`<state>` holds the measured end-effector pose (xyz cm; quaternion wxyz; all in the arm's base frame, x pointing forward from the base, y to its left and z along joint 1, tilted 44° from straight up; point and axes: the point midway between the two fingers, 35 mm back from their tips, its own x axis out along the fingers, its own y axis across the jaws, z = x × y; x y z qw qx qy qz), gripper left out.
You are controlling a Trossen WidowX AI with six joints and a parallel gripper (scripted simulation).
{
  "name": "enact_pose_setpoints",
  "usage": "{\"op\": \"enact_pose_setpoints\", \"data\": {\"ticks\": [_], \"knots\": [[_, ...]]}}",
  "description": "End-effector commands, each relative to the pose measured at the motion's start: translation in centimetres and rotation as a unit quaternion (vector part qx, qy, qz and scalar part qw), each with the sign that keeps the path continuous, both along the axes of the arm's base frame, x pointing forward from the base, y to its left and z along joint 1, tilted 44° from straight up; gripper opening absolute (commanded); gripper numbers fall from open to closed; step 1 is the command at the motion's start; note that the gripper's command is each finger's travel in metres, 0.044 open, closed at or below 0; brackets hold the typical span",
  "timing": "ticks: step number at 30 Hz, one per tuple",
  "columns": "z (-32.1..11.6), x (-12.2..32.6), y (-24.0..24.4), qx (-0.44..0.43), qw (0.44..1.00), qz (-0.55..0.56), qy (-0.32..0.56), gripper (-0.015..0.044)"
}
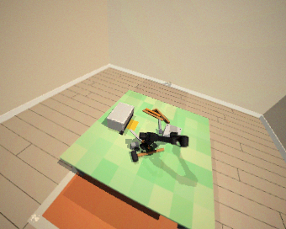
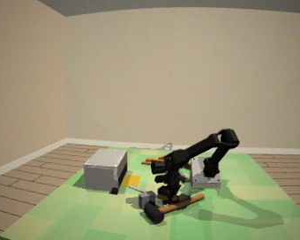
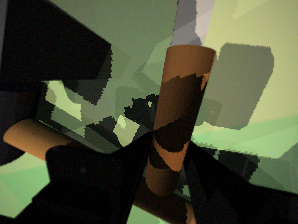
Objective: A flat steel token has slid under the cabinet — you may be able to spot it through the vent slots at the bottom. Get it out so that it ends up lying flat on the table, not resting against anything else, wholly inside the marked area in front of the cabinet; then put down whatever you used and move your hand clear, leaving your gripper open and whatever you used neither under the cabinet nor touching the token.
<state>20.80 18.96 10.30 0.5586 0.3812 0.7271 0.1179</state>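
The grey cabinet (image 1: 121, 114) (image 2: 101, 174) stands at the left of the table. The yellow marked area (image 1: 134, 125) (image 2: 132, 180) lies in front of it. A small light object, likely the token, lies on the floor by the back wall. My gripper (image 3: 167, 138) is shut on the wooden handle (image 3: 186, 85) of a tool with a flat grey blade (image 1: 135, 134) (image 2: 136, 189) (image 3: 192, 22). The blade points toward the cabinet, with its tip near the marked area. I cannot tell whether the tool touches the table.
A mallet with a black head (image 1: 135, 157) (image 2: 154, 213) and wooden handle (image 1: 157, 151) (image 2: 186, 203) lies beside the gripper. A grey block (image 2: 146, 199) is close to the blade. A small black block (image 2: 115, 191) is at the cabinet's corner. Orange-brown bars (image 1: 152, 113) lie behind.
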Motion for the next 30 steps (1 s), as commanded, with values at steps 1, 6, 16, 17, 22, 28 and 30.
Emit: {"op": "enact_pose_setpoints", "data": {"ticks": [1,6,16,17,22,28,30], "knots": [[0.6,0.2,0.4,0.004,1.0,0.001,-0.004,0.0],[1.0,0.3,0.8,0.004,1.0,0.001,-0.004,0.0],[1.8,0.5,1.7,0.004,1.0,0.001,-0.005,0.0],[1.9,0.5,1.8,0.004,1.0,0.001,-0.005,0.0],[2.1,0.6,2.0,0.004,1.0,0.001,-0.005,0.0],[1.9,1.0,1.8,0.004,1.0,0.001,-0.005,0.0],[1.8,1.2,1.8,0.004,1.0,0.001,-0.005,0.0]]}}
